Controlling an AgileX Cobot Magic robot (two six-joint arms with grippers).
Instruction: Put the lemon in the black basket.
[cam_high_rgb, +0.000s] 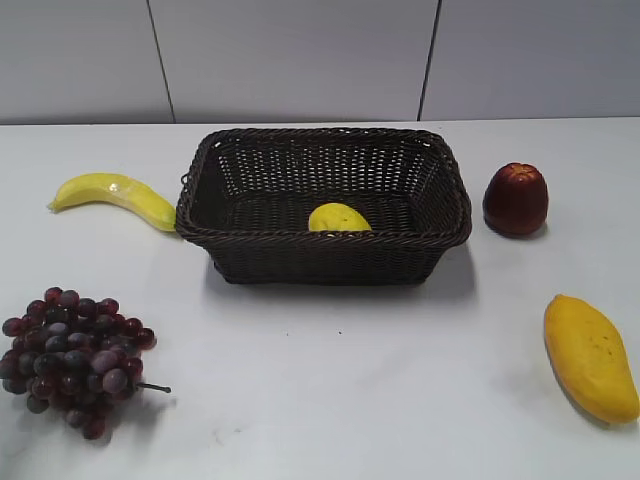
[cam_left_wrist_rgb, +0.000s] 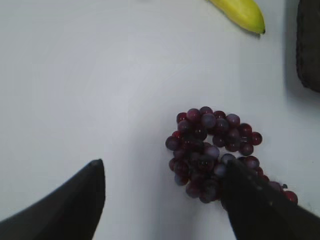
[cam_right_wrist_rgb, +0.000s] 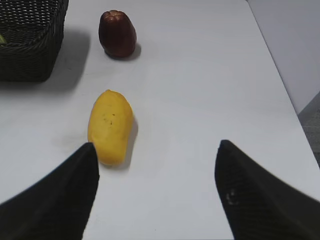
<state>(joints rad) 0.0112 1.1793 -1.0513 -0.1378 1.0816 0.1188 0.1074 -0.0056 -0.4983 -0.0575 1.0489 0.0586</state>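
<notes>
The bright yellow lemon (cam_high_rgb: 339, 218) lies inside the black basket (cam_high_rgb: 322, 238), near its front wall. The basket stands at the middle of the table; one corner shows in the right wrist view (cam_right_wrist_rgb: 30, 45) and an edge in the left wrist view (cam_left_wrist_rgb: 309, 45). Neither arm shows in the exterior view. My left gripper (cam_left_wrist_rgb: 162, 167) is open and empty, above the table beside the grapes. My right gripper (cam_right_wrist_rgb: 156, 147) is open and empty, above bare table just right of the mango.
A banana (cam_high_rgb: 112, 195) lies left of the basket. Dark red grapes (cam_high_rgb: 70, 358) lie at the front left. A dark red apple-like fruit (cam_high_rgb: 516, 198) stands right of the basket. An orange-yellow mango (cam_high_rgb: 590, 355) lies at the front right. The table's right edge (cam_right_wrist_rgb: 280, 75) is near.
</notes>
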